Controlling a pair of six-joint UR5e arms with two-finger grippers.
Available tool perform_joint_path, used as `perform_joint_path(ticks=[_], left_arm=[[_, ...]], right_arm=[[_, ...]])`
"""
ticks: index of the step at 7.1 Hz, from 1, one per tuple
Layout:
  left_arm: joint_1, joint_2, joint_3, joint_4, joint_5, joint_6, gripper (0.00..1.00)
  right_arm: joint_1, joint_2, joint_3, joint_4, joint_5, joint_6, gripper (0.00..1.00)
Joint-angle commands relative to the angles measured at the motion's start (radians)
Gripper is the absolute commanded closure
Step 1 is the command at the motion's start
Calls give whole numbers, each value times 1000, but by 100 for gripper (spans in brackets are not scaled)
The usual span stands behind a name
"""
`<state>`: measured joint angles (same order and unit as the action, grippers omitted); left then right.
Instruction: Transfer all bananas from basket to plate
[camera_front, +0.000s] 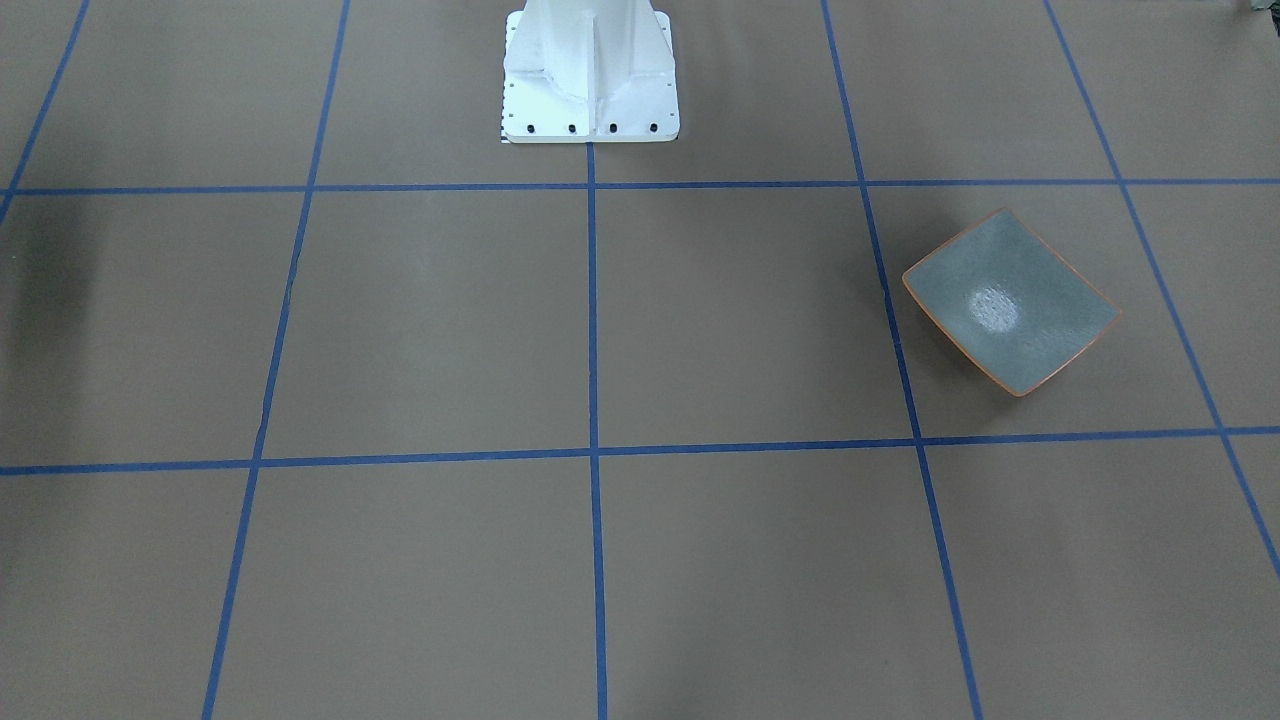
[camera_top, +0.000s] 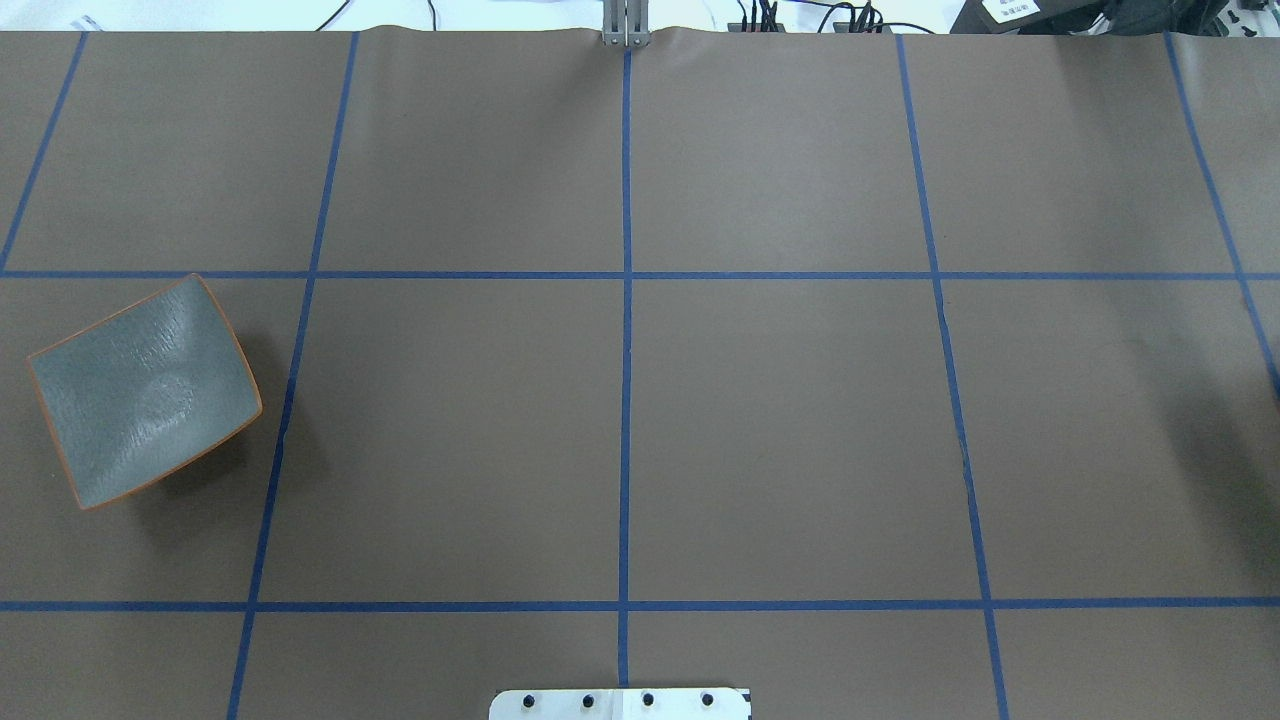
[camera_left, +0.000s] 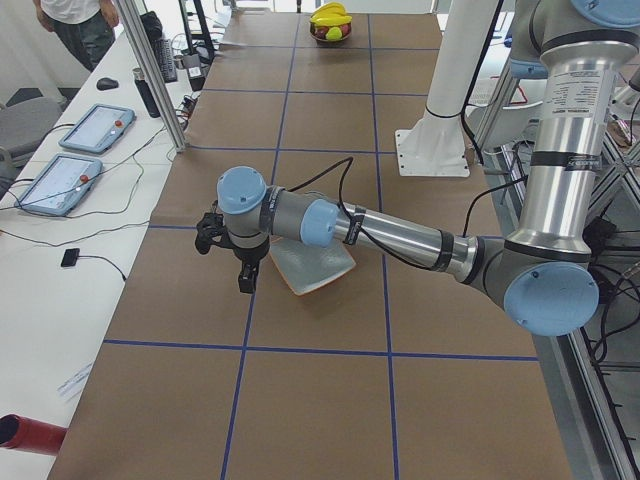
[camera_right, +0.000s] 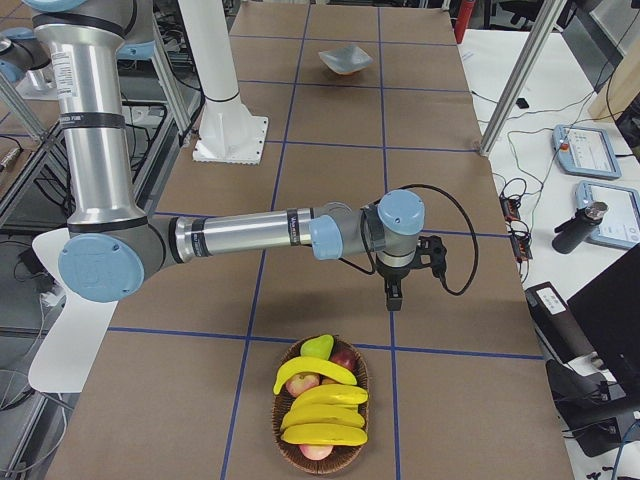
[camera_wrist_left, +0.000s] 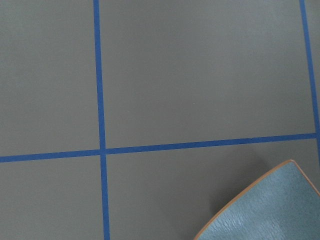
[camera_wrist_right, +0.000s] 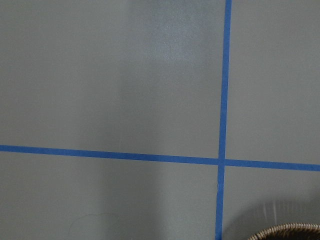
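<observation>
The bananas (camera_right: 320, 405) lie piled in a brown wicker basket (camera_right: 292, 455) at the table's right end, with red apples and a green pear; they also show far off in the exterior left view (camera_left: 331, 14). The grey-green plate (camera_top: 145, 390) with an orange rim sits empty at the table's left end, and also shows in the front view (camera_front: 1010, 300) and the left wrist view (camera_wrist_left: 270, 212). My left gripper (camera_left: 245, 282) hangs above the table beside the plate. My right gripper (camera_right: 392, 298) hangs just short of the basket. I cannot tell whether either is open or shut.
The robot's white base (camera_front: 590, 70) stands at the table's near middle edge. Blue tape lines grid the brown table (camera_top: 780, 430). The basket's rim (camera_wrist_right: 290, 231) shows at the bottom of the right wrist view. Tablets (camera_left: 75, 175) and cables lie on the side bench.
</observation>
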<state>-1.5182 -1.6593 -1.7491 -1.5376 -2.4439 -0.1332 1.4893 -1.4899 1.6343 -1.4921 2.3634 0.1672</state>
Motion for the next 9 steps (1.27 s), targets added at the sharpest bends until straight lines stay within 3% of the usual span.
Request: perform_joint_path(ticks=[1, 5, 9], left_arm=[[1, 7, -12, 1, 8, 1, 0], [4, 131, -122, -12, -7, -5, 0], [10, 127, -128, -10, -20, -14, 0]], right_arm=[[0, -7, -1, 6, 2, 0, 0], [0, -20, -2, 10, 49, 0, 0], [0, -61, 2, 16, 48, -9, 0]])
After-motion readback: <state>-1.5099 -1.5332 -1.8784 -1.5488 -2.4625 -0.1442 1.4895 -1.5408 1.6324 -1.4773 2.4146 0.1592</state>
